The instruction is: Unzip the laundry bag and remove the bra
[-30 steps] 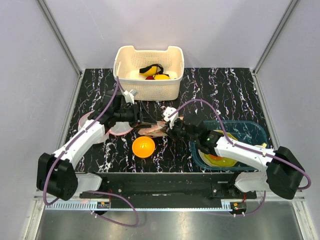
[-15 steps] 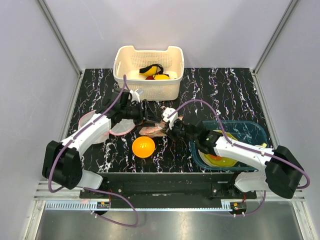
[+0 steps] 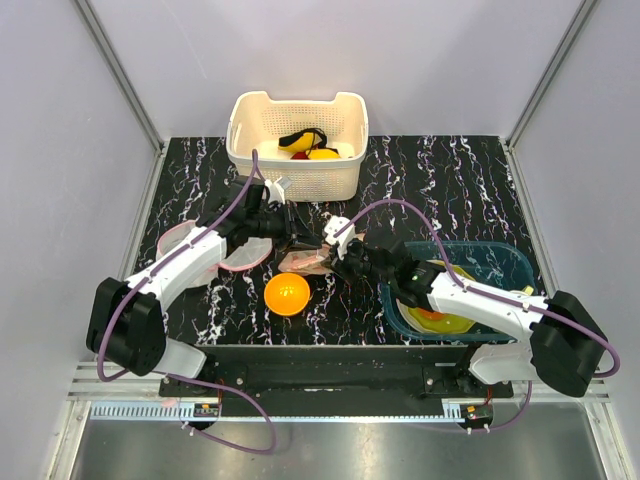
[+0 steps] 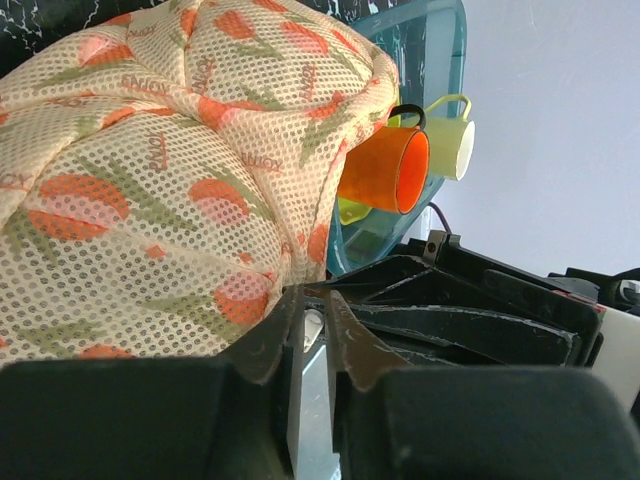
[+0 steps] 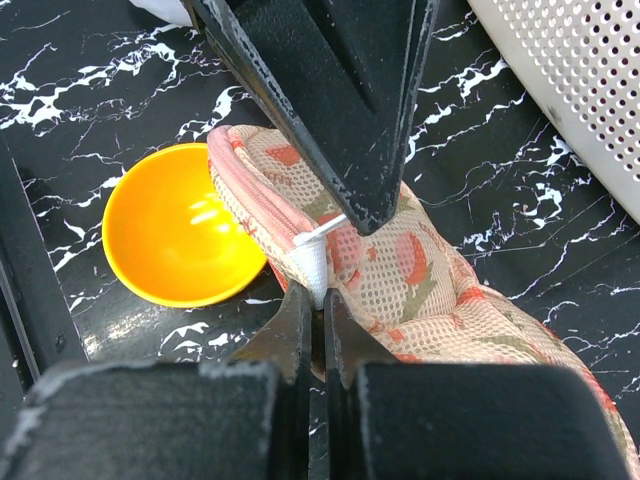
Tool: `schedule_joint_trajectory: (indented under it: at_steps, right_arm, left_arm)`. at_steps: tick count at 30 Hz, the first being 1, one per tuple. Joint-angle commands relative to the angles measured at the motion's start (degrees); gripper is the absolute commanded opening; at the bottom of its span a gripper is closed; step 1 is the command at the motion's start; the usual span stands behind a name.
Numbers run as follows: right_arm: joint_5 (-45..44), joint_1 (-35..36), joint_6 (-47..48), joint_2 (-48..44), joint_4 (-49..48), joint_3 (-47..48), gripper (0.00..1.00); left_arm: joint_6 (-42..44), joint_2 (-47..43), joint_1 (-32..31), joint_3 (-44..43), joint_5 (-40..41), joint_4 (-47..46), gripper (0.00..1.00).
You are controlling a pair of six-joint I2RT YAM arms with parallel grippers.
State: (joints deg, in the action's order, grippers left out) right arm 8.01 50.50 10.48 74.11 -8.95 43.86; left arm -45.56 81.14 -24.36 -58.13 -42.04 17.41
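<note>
The laundry bag [image 3: 308, 261], cream mesh with a red floral print and pink edging, lies between the two grippers, just behind the orange bowl [image 3: 287, 293]. My right gripper [image 5: 320, 297] is shut on a white tab at the bag's [image 5: 420, 280] near end. My left gripper [image 4: 315, 305] is shut on the small white zipper pull [image 5: 322, 229] just above that tab. In the top view the left gripper [image 3: 302, 242] and the right gripper [image 3: 333, 260] almost touch over the bag. The bag [image 4: 150, 170] fills the left wrist view. The bra is hidden.
A white basket [image 3: 298, 175] with yellow and dark items stands behind. A teal bin [image 3: 500, 262] holding cups sits under the right arm. A white mesh rounded item with pink trim [image 3: 235, 257] lies under the left arm. The orange bowl [image 5: 175, 235] sits lower than the bag's end.
My left gripper has moved slightly right at the bag's zipper end and now pinches the pull. The right gripper has kept its hold.
</note>
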Motion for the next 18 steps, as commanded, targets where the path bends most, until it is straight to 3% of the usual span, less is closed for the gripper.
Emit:
schedule_joint_trajectory:
  at_steps: [1, 4, 10, 11, 15, 18]
  right_arm:
    - [-1.4, -0.4, 0.2, -0.1, 0.3, 2.0, 0.00]
    - [-2.0, -0.4, 0.3, -0.5, 0.4, 1.5, 0.00]
    - [-2.7, -0.4, 0.1, -0.5, 0.4, 1.6, 0.00]
    - [-2.7, -0.4, 0.0, -0.6, 0.4, 1.6, 0.00]
    - [-2.5, -0.4, -0.3, -0.4, 0.3, 1.7, 0.00]
    - [-2.4, -0.5, -0.3, -0.2, 0.3, 1.7, 0.00]
  left_arm:
    - [-0.1, -1.4, -0.2, -0.1, 0.6, -1.8, 0.07]
    - [0.8, -1.6, -0.2, -0.1, 0.8, -0.9, 0.00]
    - [2.9, -1.6, -0.2, -0.2, 1.4, 1.1, 0.00]
    - [3.5, -1.7, -0.2, -0.4, 1.2, 1.4, 0.09]
    - [3.8, -2.6, -0.4, -0.2, 1.3, 1.7, 0.23]
    - [4.0, -2.7, -0.5, 0.1, 0.6, 1.7, 0.24]
